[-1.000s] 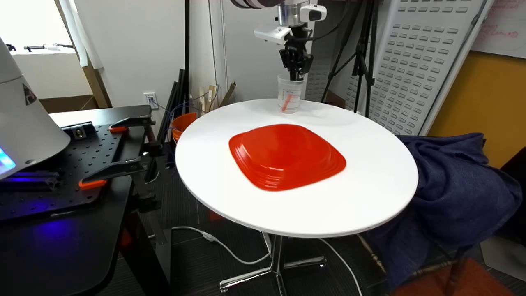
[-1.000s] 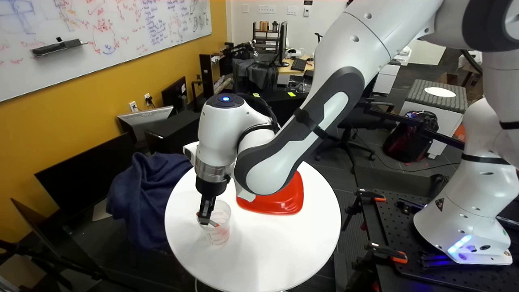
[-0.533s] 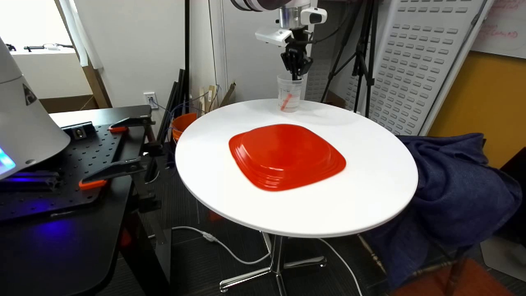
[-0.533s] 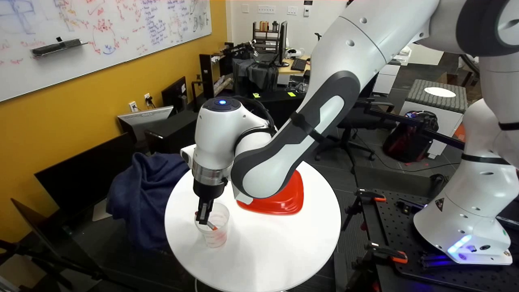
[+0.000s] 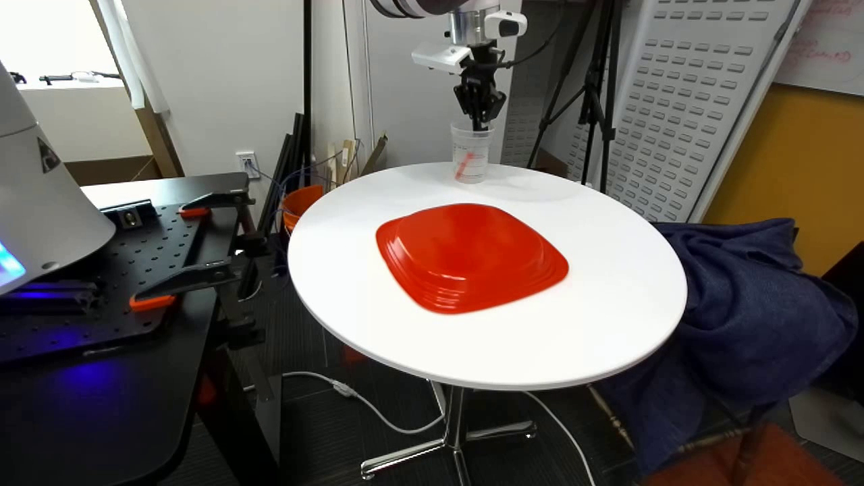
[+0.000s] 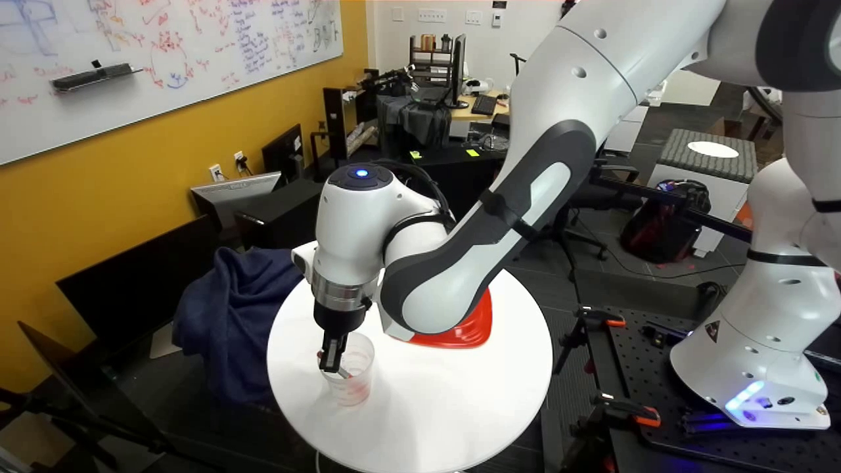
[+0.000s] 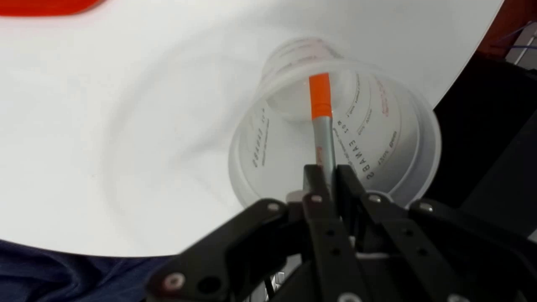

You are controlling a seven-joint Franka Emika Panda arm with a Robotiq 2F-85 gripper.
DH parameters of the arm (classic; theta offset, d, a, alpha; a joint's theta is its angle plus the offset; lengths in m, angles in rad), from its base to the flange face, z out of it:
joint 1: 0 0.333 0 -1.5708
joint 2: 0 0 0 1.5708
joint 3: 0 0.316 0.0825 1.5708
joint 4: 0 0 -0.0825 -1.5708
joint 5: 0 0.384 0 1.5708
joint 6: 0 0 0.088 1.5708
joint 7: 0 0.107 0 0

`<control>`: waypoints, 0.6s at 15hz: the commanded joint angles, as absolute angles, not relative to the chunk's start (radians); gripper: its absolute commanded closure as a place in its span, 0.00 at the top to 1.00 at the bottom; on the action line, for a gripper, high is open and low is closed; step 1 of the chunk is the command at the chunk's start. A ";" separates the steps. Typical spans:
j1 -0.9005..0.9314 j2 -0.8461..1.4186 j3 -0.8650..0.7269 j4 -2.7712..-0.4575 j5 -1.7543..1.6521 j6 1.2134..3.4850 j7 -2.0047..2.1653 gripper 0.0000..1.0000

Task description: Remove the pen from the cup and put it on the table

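Observation:
The pen, with an orange end (image 7: 321, 94) and grey barrel, leans inside the clear cup (image 7: 432, 138). My gripper (image 7: 329, 172) points down into the cup's mouth and is shut on the pen's grey upper part; the pen's top end is hidden by the fingers. In both exterior views the fingertips (image 5: 480, 127) (image 6: 332, 368) are at the cup's rim, and the pen's orange part (image 5: 464, 167) shows through the cup wall (image 5: 480, 152) (image 6: 358, 387). The cup is at the edge of the round white table (image 5: 607, 304); its base touches the top.
An upside-down red plate (image 5: 472, 250) lies mid-table; the arm partly covers it in an exterior view (image 6: 470, 332). A dark blue cloth (image 5: 749, 304) hangs beside the table. A black workbench (image 5: 121, 391) with clamps carries the robot base. A black tripod (image 5: 594, 101) stands behind the table.
The gripper has shifted slightly, and the cup and pen have moved with it, a little left in one exterior view and slightly lower in the picture in another. The fingers stay on the pen.

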State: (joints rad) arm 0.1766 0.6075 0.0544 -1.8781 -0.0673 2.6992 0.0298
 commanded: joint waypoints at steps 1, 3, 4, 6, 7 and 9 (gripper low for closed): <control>0.228 0.546 0.004 -1.948 -0.108 2.728 0.112 0.03; 0.250 0.528 -0.019 -1.966 -0.129 2.738 0.146 0.03; 0.262 0.522 -0.033 -1.974 -0.145 2.751 0.166 0.03; 0.284 0.509 -0.057 -1.986 -0.173 2.762 0.199 0.03; 0.295 0.502 -0.070 -1.993 -0.189 2.769 0.217 0.03; 0.319 0.489 -0.096 -2.007 -0.222 2.785 0.254 0.03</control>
